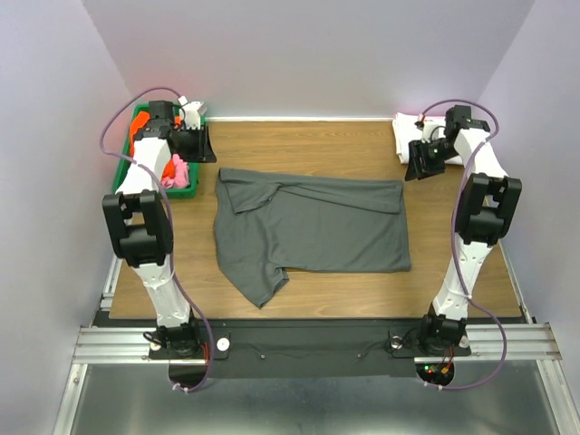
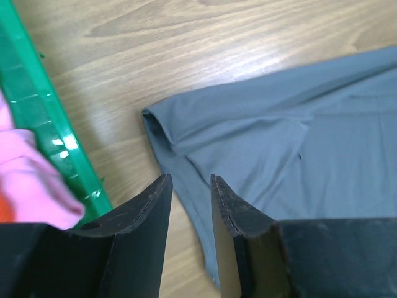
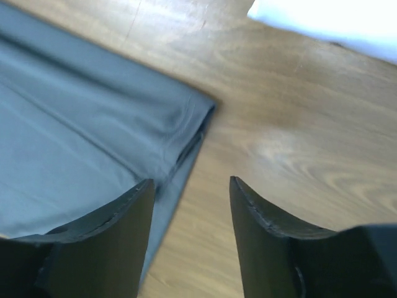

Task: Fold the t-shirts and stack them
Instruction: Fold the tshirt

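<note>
The dark grey t-shirt (image 1: 313, 227) is spread across the middle of the wooden table (image 1: 362, 149) in the top view, folded lengthwise, with one sleeve trailing toward the lower left of the frame.

The left gripper (image 1: 195, 143) is seen at the upper left of the top view, just beyond the shirt's upper-left corner and beside the green bin (image 1: 122, 161). In the left wrist view its jaws are parted by a narrow gap and nothing is held between them (image 2: 189, 180). The shirt's corner (image 2: 260, 143) is seen just above and to the left of the fingertips, apart from them. The bin's wall (image 2: 37, 118) runs down the left of that frame, with a pink t-shirt (image 2: 25, 180) inside it. An orange-red t-shirt (image 1: 138, 131) is also seen in the bin.

The right gripper (image 1: 421, 161) is seen at the upper right, just above the shirt's upper-right corner. In the right wrist view its jaws are spread wider and nothing is gripped (image 3: 192, 183). The folded corner of the shirt (image 3: 124, 124) lies above and left of the fingertips. White t-shirts (image 3: 322, 18) are seen at the upper right.
</note>
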Controlling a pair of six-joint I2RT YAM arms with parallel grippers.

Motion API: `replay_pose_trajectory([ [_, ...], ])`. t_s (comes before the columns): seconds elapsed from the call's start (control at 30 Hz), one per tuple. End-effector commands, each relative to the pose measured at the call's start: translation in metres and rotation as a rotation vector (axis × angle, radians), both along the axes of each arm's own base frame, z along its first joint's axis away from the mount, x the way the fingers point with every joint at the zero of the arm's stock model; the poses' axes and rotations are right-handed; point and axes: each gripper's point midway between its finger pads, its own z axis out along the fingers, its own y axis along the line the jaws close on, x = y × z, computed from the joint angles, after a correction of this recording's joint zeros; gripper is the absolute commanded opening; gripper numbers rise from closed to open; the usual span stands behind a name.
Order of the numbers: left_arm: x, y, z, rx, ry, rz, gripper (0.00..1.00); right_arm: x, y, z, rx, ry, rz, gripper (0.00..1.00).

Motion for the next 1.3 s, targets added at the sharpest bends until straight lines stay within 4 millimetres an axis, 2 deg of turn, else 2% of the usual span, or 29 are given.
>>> replay_pose_trajectory([
  [0.0, -0.031, -0.005, 0.002, 0.072, 0.017, -0.114, 0.42, -0.024, -0.005, 0.024, -0.069, -0.014, 0.113, 0.56],
  [0.07, -0.045, -0.011, -0.011, 0.101, 0.051, -0.162, 0.41, -0.029, 0.008, 0.025, -0.080, -0.019, 0.170, 0.51],
  [0.1, -0.051, -0.014, -0.016, 0.108, 0.068, -0.180, 0.42, -0.033, 0.021, 0.021, -0.085, -0.006, 0.208, 0.50],
  [0.17, -0.061, -0.026, -0.025, 0.129, 0.085, -0.228, 0.42, -0.039, 0.030, 0.015, -0.115, 0.006, 0.256, 0.49],
  [0.2, -0.065, -0.026, -0.029, 0.140, 0.101, -0.237, 0.42, -0.041, 0.040, 0.008, -0.128, 0.012, 0.289, 0.49],
  [0.27, -0.076, -0.048, -0.036, 0.174, 0.111, -0.310, 0.43, -0.041, 0.045, 0.001, -0.172, 0.013, 0.318, 0.48],
  [0.3, -0.078, -0.054, -0.038, 0.189, 0.110, -0.330, 0.43, -0.040, 0.052, -0.003, -0.192, 0.004, 0.343, 0.48],
  [0.37, -0.085, -0.060, -0.044, 0.228, 0.111, -0.365, 0.43, -0.041, 0.048, -0.012, -0.227, 0.018, 0.366, 0.48],
  [0.4, -0.089, -0.071, -0.047, 0.244, 0.113, -0.393, 0.43, -0.041, 0.060, -0.014, -0.237, 0.012, 0.401, 0.48],
  [0.5, -0.091, -0.076, -0.054, 0.294, 0.116, -0.393, 0.44, -0.042, 0.064, -0.023, -0.261, 0.024, 0.440, 0.47],
  [0.67, -0.096, -0.076, -0.065, 0.299, 0.163, -0.383, 0.46, -0.049, 0.069, -0.027, -0.286, 0.028, 0.494, 0.48],
  [0.77, -0.101, -0.074, -0.070, 0.306, 0.179, -0.390, 0.54, -0.053, 0.071, -0.030, -0.305, 0.028, 0.527, 0.48],
  [1.1, -0.108, -0.069, -0.086, 0.327, 0.228, -0.391, 0.55, -0.060, 0.069, -0.042, -0.339, 0.052, 0.563, 0.48],
  [1.27, -0.110, -0.068, -0.094, 0.330, 0.254, -0.389, 0.55, -0.058, 0.066, -0.043, -0.353, 0.054, 0.561, 0.39],
])
